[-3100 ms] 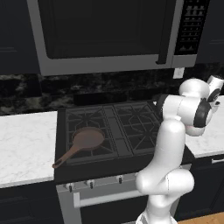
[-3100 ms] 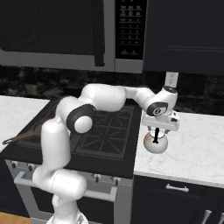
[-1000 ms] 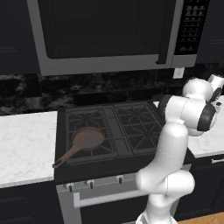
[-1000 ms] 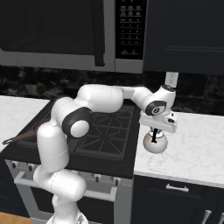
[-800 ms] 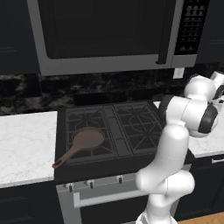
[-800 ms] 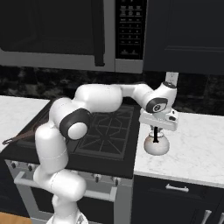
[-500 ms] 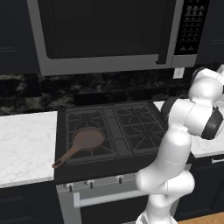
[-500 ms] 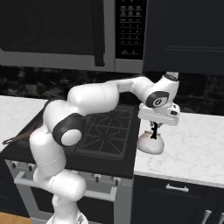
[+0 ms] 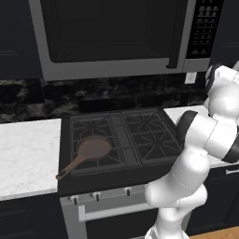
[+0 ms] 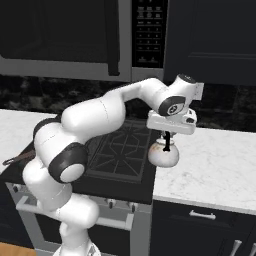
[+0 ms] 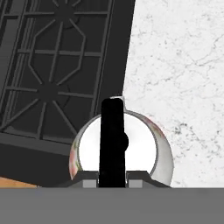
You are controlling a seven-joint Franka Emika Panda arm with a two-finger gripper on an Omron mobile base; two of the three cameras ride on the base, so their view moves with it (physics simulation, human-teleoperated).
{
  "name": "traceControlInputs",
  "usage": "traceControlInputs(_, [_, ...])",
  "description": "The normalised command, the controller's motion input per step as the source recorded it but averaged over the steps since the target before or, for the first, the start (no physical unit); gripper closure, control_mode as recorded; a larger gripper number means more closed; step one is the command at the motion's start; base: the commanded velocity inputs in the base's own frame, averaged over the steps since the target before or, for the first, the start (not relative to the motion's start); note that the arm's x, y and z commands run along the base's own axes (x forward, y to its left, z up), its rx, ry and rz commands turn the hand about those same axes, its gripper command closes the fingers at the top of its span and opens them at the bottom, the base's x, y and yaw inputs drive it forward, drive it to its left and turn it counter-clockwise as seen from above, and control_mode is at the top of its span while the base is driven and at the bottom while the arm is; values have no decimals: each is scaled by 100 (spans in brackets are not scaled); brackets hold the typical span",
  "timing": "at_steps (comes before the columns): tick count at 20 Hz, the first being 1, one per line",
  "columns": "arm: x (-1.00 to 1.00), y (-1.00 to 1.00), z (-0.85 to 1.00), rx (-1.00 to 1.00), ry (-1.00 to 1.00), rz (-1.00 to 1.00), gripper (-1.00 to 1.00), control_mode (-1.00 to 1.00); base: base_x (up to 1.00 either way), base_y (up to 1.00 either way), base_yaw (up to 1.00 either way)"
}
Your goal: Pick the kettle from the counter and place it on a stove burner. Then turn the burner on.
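Note:
The small round white-silver kettle [image 10: 163,155] hangs just above the seam between the stove's right edge and the counter [image 10: 215,165]. My gripper [image 10: 167,142] is shut on its black arched handle [image 11: 112,135] from above. In the hand view the kettle [image 11: 144,148] sits straight below, half over the black stove edge and half over the white marble counter [image 11: 183,61]. The nearest stove burner [image 10: 117,152] lies to the kettle's left, and its grate spokes [image 11: 48,92] show at upper left in the hand view. The same right-hand burner [image 9: 154,135] is bare.
A brown long-handled frying pan [image 9: 91,150] rests on the front left burner, its handle pointing over the stove's front left corner. A microwave [image 9: 112,37] hangs above the stove. Knobs [image 9: 95,196] line the stove front. White counter [image 9: 25,149] lies left of the stove.
The gripper has carried the kettle up off the counter and leftward to the stove's right edge. The arm's elbow has swung with it. The pan has not moved.

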Motion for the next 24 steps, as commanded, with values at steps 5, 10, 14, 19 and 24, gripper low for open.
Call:
traceControlInputs(5, [-5, 57, 20, 2, -25, 13, 100, -100, 0, 0, 0])
traceControlInputs(10, [-11, 56, 4, 4, -31, 13, 100, -100, 0, 0, 0])
traceControlInputs(14, [-23, 58, 9, 1, -21, 11, 100, -100, 0, 0, 0])
traceControlInputs(19, [-23, 65, 20, 0, -6, 10, 100, -100, 0, 0, 0])
traceControlInputs(24, [-13, 66, 8, 0, 0, 7, 100, -100, 0, 0, 0])
